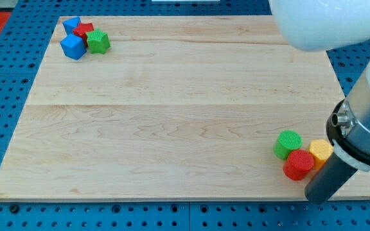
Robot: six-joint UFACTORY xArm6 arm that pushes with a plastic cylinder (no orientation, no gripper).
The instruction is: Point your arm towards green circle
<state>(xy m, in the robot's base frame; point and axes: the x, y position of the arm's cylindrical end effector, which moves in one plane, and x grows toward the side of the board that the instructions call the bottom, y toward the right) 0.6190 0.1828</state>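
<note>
The green circle lies on the wooden board near the view's bottom right corner. A red round block touches it on its lower right, and a yellow block sits just right of them, partly hidden by the arm. My rod comes down from the arm at the right edge; my tip is at the board's bottom edge, below and to the right of the red block, and a short way below-right of the green circle.
At the view's top left corner is a tight cluster: a blue block, a red block, a green block and a blue cube. The arm's white body fills the top right.
</note>
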